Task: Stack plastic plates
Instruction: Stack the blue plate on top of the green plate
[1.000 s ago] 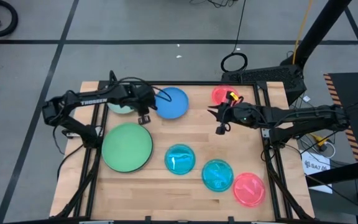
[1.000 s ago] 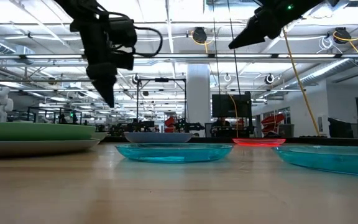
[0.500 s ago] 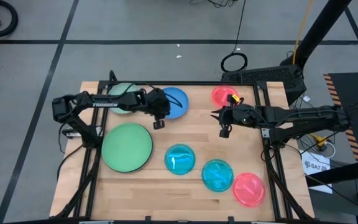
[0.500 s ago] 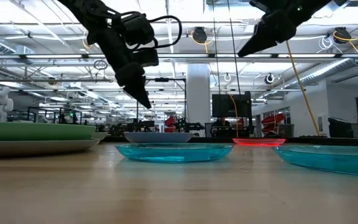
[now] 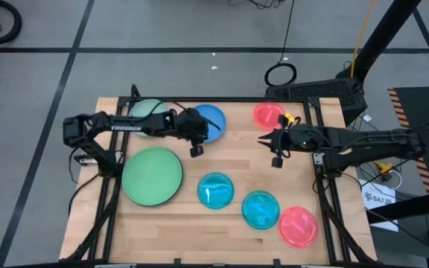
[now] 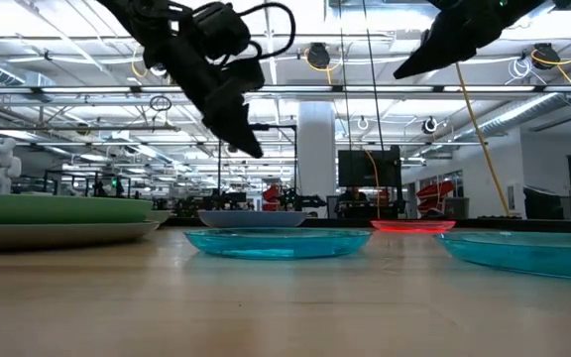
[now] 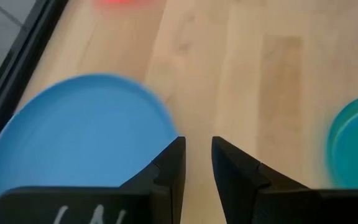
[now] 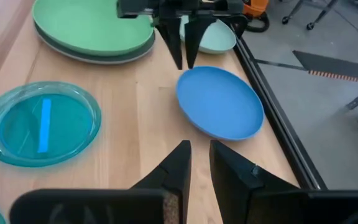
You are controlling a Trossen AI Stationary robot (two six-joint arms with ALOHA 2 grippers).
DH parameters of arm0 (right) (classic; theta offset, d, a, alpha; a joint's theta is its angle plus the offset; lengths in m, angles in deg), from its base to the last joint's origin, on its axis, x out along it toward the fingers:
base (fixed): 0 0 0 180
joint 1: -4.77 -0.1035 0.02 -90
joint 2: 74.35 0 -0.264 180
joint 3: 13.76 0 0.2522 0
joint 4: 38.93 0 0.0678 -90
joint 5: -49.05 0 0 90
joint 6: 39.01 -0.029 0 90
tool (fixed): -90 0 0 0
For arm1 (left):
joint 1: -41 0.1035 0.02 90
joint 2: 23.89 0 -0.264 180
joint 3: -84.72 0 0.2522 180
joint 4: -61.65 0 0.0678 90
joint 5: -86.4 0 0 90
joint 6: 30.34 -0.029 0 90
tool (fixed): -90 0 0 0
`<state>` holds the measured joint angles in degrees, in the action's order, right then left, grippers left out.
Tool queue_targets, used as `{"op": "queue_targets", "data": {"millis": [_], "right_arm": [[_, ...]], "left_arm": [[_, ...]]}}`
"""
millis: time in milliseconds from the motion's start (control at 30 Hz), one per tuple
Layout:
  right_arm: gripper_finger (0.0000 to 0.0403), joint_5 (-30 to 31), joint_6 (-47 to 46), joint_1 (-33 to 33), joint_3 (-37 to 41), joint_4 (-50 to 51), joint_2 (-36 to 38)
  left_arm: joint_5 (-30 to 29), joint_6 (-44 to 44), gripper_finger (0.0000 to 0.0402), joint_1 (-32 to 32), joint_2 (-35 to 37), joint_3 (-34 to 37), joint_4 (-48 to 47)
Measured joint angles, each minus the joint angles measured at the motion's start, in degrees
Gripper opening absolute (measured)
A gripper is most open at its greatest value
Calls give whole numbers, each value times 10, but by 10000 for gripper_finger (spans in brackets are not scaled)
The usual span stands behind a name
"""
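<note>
We hover left end effector [image 5: 196, 150] just beside blue plate [image 5: 208, 122], fingers nearly closed, empty. Right end effector [image 5: 277, 161] nearly closed, empty, near pink plate [image 5: 267, 114]. Blue plate looks light, stiff, slick; we'd pinch rim edge.

Two black arms, white TROSSEN lettering, black cables

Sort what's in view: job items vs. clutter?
Job: large green round plastic plate atop a grey one, pale green plate, blue plate, two cyan plates, two pink plates.
Clutter: black cable loop on floor.
</note>
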<state>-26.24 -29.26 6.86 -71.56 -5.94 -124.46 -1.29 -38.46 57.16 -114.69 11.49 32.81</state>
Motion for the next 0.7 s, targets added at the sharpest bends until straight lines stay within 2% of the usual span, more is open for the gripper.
{"op": "queue_targets", "data": {"millis": [567, 700], "right_arm": [[54, 0, 4, 0, 17, -10, 37], [54, 0, 0, 0, 17, -9, 37]], "left_arm": [[2, 39, 86, -43, -18, 1, 24], [-45, 27, 86, -41, -40, -1, 34]]}}
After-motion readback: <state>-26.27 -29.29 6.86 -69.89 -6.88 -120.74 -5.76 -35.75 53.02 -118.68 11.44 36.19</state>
